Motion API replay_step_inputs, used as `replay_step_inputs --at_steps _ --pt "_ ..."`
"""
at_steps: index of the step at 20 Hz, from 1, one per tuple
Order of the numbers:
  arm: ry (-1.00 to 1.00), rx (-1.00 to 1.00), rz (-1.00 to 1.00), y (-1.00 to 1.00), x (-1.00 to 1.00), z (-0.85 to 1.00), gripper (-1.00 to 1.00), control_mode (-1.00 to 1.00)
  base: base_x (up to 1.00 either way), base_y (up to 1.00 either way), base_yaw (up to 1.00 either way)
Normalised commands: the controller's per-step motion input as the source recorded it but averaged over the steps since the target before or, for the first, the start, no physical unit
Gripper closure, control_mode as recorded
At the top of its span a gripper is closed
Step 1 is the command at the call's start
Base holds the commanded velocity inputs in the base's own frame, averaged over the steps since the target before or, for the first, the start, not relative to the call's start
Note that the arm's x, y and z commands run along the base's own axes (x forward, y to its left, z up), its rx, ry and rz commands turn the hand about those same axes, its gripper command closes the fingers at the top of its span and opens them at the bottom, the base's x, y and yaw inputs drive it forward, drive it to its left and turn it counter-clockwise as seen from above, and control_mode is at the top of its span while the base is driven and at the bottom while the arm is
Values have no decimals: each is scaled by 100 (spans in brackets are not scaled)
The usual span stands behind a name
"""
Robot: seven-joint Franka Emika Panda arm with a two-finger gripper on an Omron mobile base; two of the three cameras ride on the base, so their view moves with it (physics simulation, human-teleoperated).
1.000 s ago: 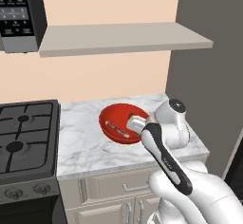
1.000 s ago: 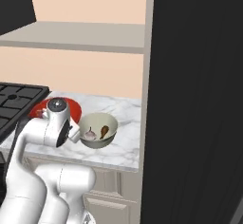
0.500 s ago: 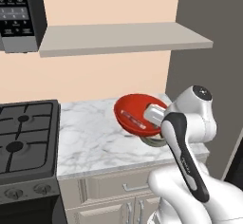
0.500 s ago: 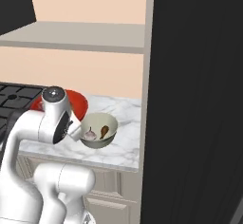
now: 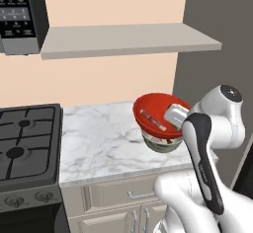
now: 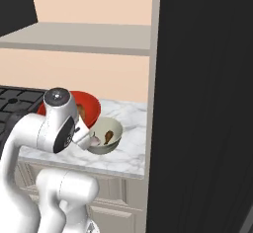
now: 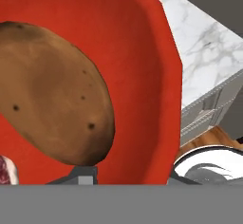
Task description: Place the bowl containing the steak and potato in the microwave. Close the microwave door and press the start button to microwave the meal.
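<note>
Red and glossy, the bowl (image 5: 159, 115) had left the marble surface (image 5: 99, 140) where it sat a second earlier and hung tilted in the air over the pale grey-green bowl (image 5: 160, 143), the gripper (image 5: 176, 115) clamped partway shut on its near rim. The lift looked done, so the carry to the microwave (image 5: 22, 15) up at the left, its keypad showing beside the shelf (image 5: 128, 38), seemed the step in hand, with door and start button untouched. The left base view gave the steak (image 5: 151, 118) lying inside, and the height gained off the surface. The right base view had the arm across most of the red bowl but laid open the grey-green bowl (image 6: 105, 135) with its small bits. The hand view alone brought the potato (image 7: 50, 106) up close against the red wall, a sliver of steak at its corner
</note>
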Motion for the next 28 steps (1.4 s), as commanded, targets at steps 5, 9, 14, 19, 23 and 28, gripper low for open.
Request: replay_step_inputs --at_steps 5,9,14,19,23,28 --pt "-13 0 0 -1 -62 4 100 -100 0 0 0" --pt "0 0 0 0 0 0 100 100 -4 0 0" --pt "0 0 0 0 0 0 100 100 -67 8 14" --pt "0 0 0 0 0 0 100 100 -66 42 26" --pt "0 0 0 0 0 0 100 100 -19 98 29" --pt "0 0 0 0 0 0 100 100 9 100 19"
